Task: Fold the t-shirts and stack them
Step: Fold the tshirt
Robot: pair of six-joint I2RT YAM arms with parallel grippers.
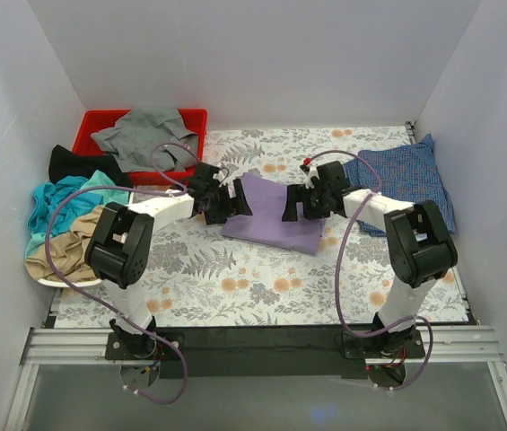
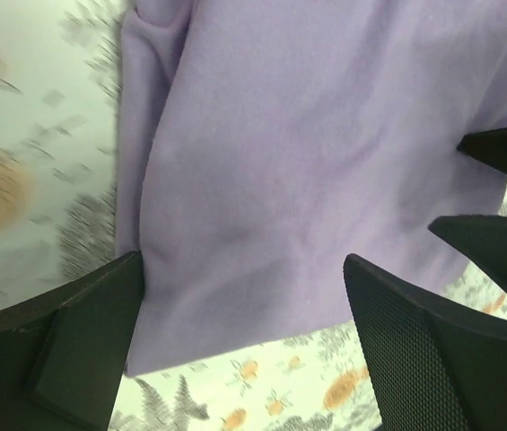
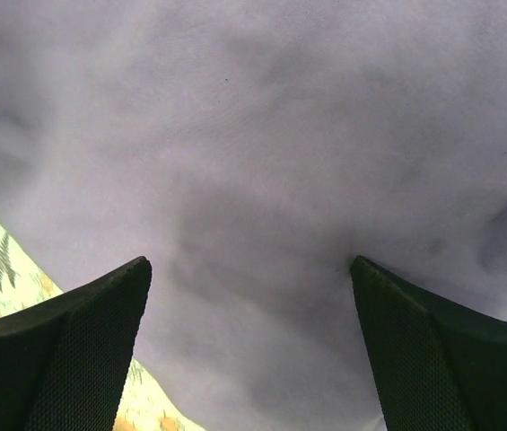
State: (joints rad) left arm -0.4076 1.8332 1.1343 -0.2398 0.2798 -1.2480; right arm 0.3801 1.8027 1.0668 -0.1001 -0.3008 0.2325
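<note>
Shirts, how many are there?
6: grey in the red bin, black, teal and tan piled left, purple in the middle, blue right. More may hide underneath.

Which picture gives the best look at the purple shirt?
The top external view: it shows most of the purple shirt folded on the floral table cover, between the left gripper and right gripper. Both wrist views show only a patch of its cloth between open fingers; the left wrist also catches an edge.
</note>
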